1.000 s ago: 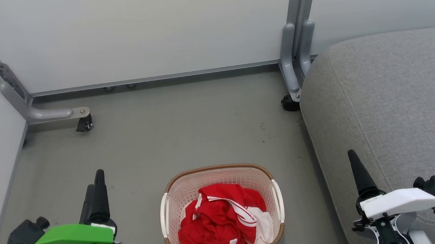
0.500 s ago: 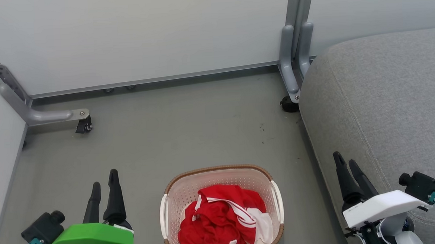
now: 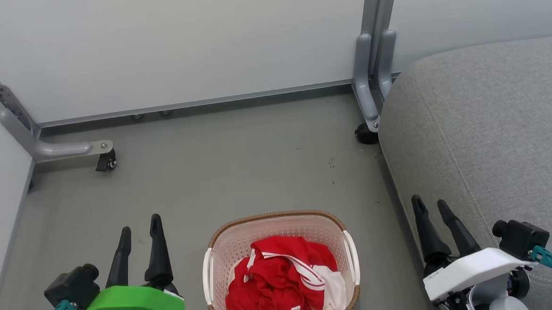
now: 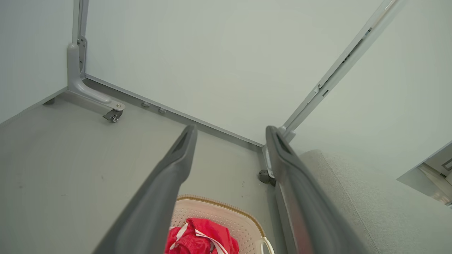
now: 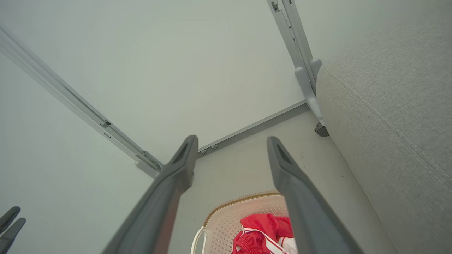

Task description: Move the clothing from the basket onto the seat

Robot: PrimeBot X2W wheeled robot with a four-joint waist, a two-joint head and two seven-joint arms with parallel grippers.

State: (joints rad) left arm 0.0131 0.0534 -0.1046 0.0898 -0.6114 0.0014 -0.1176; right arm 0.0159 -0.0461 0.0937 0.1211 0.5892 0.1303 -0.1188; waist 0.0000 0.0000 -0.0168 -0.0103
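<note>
Take the seat [image 3: 492, 129] as your landmark first. It is the big grey cushion on the robot's right, and its rounded edge drops to the floor [image 3: 220, 167] near the basket. Its broad top is where the load has to end up, so plan a lift that clears that edge, not one that drags across it.

The basket [image 3: 275, 215] stands on the floor between the two arms, low in the head view. The clothing [image 3: 275, 280] lies bunched inside it, piled toward the near side and below the brown rim.

Neither claw has anything in it. The left gripper [image 3: 140, 223] hovers over bare floor left of the basket with its fingers spread. The right gripper [image 3: 428, 200] hangs by the foot of the seat, also parted and empty.

The step in hand is the reach, and I judge the right arm the better choice because it is on the seat's side. Bring it over the rim from above, keep the fingers wide, and come down onto the highest red fold near the white stripe [image 3: 310, 272]. Stay away from the perforated wall and the white handle [image 3: 352, 259]. Pinch a thick bunch of cloth, since a thin grab may slip or leave part trailing.
</note>
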